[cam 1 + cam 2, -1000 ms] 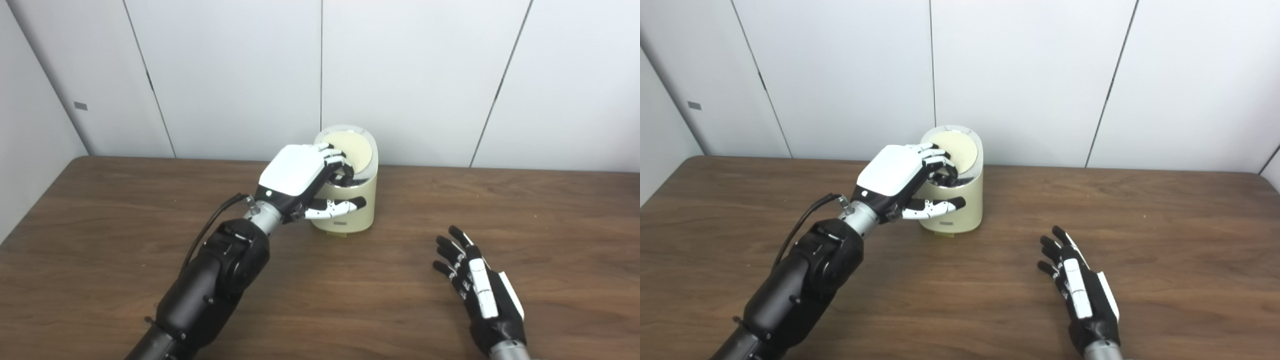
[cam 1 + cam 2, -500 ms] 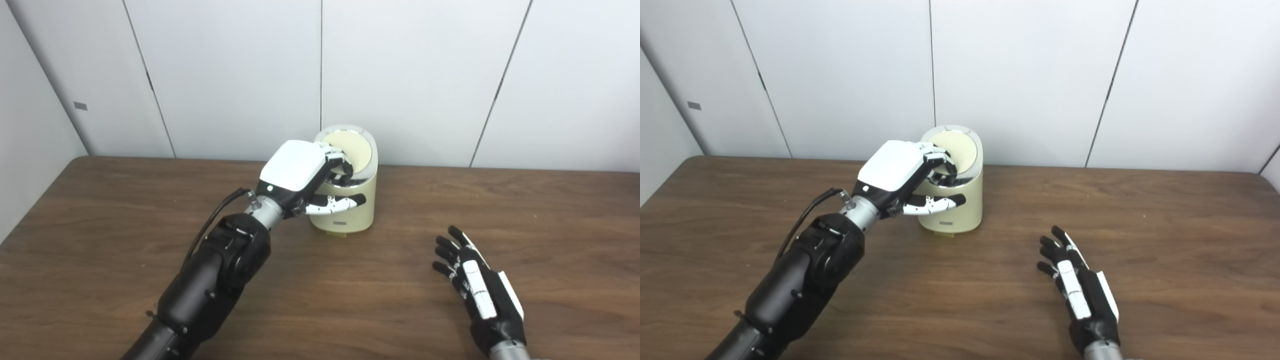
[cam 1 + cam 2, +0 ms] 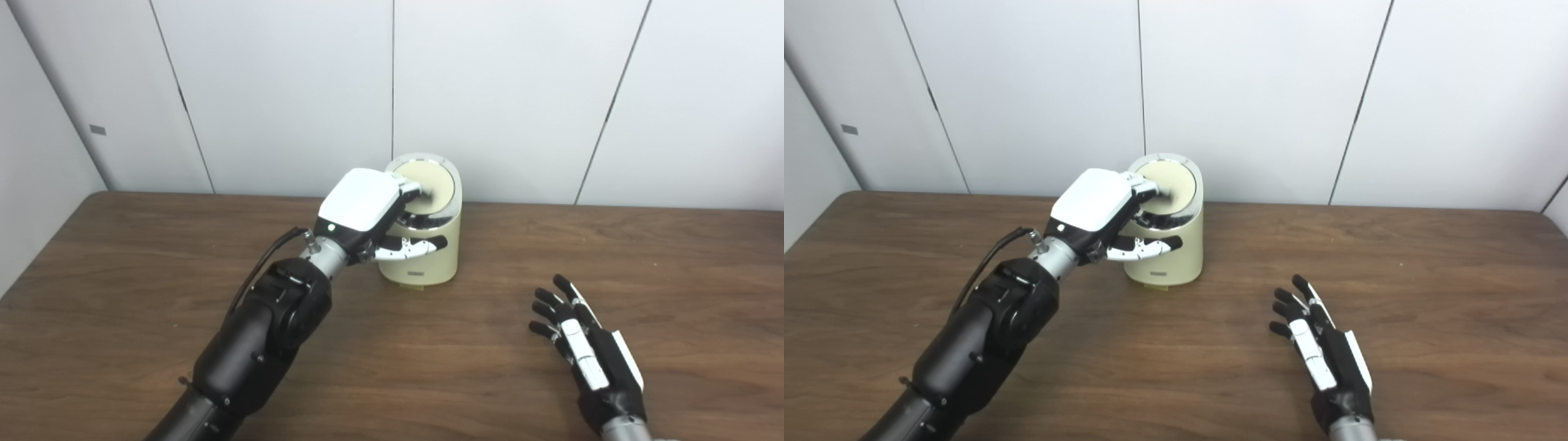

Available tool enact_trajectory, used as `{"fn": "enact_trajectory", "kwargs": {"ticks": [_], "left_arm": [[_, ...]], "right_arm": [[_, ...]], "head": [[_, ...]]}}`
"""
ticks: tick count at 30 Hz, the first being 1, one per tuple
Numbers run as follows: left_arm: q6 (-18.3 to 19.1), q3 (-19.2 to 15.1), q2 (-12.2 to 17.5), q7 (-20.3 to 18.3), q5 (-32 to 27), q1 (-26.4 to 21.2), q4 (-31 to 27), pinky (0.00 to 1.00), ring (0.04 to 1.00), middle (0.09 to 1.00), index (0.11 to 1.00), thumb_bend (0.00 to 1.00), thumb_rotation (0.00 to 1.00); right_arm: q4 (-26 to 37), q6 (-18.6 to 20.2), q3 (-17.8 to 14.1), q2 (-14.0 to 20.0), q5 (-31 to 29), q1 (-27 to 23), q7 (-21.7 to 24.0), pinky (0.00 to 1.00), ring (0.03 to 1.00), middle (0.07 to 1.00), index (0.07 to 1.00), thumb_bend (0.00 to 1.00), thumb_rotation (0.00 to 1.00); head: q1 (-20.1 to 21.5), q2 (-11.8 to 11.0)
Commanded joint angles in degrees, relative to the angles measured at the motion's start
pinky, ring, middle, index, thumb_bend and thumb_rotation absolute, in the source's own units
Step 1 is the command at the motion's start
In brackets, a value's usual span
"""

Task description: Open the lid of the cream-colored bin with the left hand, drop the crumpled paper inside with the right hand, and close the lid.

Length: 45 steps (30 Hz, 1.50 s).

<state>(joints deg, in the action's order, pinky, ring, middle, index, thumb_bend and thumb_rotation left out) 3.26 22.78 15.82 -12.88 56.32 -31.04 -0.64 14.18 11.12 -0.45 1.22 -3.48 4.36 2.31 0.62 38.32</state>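
Observation:
The cream-coloured bin [image 3: 432, 257] stands at the back of the table, near the wall. Its round lid [image 3: 436, 182] lies tilted only a little, with a silver rim showing under its near edge. My left hand [image 3: 362, 203] is over the bin's left side. Its fingers curl over the lid's near edge and its thumb reaches across the bin's front. My right hand [image 3: 589, 362] is held open and empty just above the table, to the right of and nearer than the bin. I see no crumpled paper in either view.
The brown wooden table [image 3: 122, 275] runs the width of the view. White wall panels [image 3: 514, 92] stand right behind the bin. The left arm's black forearm [image 3: 263, 343] and cable cross the table's left middle.
The lid's tilt looks about the same as before. My left hand's fingers have moved onto the lid's edge. My right hand has barely shifted.

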Motion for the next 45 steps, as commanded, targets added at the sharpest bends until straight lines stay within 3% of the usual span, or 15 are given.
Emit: {"fn": "enact_trajectory", "kwargs": {"ticks": [1, 10, 15, 23, 26, 35, 41, 45], "left_arm": [[1.26, 0.7, 0.81, -4.45, -0.89, 0.2, 0.47, 0.73, 0.812, 0.757, 0.841, 0.57, 0.69], [1.24, 1.83, 0.35, -4.99, -0.43, 1.03, 0.09, 0.71, 0.816, 0.753, 0.789, 0.59, 0.68], [0.58, 1.9, 0.46, -3.96, -0.58, 0.97, -1.11, 0.71, 0.795, 0.768, 0.816, 0.58, 0.68], [-1.95, -1.17, -0.01, 3.39, -1.22, 1.08, -3.55, 0.68, 0.783, 0.785, 0.799, 0.55, 0.59], [-2.34, -2.42, -0.26, 5.26, -1.13, 0.99, -4.64, 0.7, 0.797, 0.804, 0.808, 0.54, 0.59], [-1.43, -6.51, -0.83, 4.12, -3.69, 0.4, -8.7, 0.72, 0.817, 0.832, 0.841, 0.52, 0.56], [-2.11, -8.41, -0.86, 5.65, -5.22, 1.4, -10.22, 0.7, 0.807, 0.831, 0.835, 0.51, 0.53], [0.51, -11.29, -2.05, 3.9, -9.67, 3.98, -13.21, 0.71, 0.822, 0.843, 0.847, 0.5, 0.54]], "right_arm": [[2.79, -0.7, -0.2, -0.25, -0.13, -0.89, -0.36, 0.79, 0.87, 0.865, 0.948, 0.54, 0.74], [3.66, -0.17, -0.5, -0.19, -0.51, -0.95, -0.22, 0.79, 0.871, 0.865, 0.946, 0.54, 0.77], [3.26, -0.35, -0.66, -0.16, -0.98, -1.04, 0.01, 0.79, 0.874, 0.868, 0.947, 0.54, 0.79], [2.71, -0.16, -0.76, -0.16, -0.76, -1.43, -0.35, 0.79, 0.87, 0.861, 0.932, 0.55, 0.79], [2.28, -0.67, -0.75, 0.07, -0.73, -1.49, -0.14, 0.8, 0.873, 0.865, 0.933, 0.54, 0.8], [1.46, -0.75, -1.14, 0.26, -1.3, -1.68, 0.14, 0.78, 0.861, 0.862, 0.926, 0.54, 0.79], [1.05, -1.42, -0.93, 0.48, -1.06, -1.67, 0.32, 0.79, 0.874, 0.863, 0.929, 0.51, 0.8], [1.16, -0.87, -1.25, 0.1, -2.45, -1.74, 0.47, 0.82, 0.885, 0.871, 0.926, 0.54, 0.79]], "head": [[0.06, 0.02], [0.15, 0.46], [0.15, 0.46], [0.01, 0.36], [-0.06, 0.21], [-0.31, -0.16], [-0.31, -0.16], [-0.56, -0.19]]}}
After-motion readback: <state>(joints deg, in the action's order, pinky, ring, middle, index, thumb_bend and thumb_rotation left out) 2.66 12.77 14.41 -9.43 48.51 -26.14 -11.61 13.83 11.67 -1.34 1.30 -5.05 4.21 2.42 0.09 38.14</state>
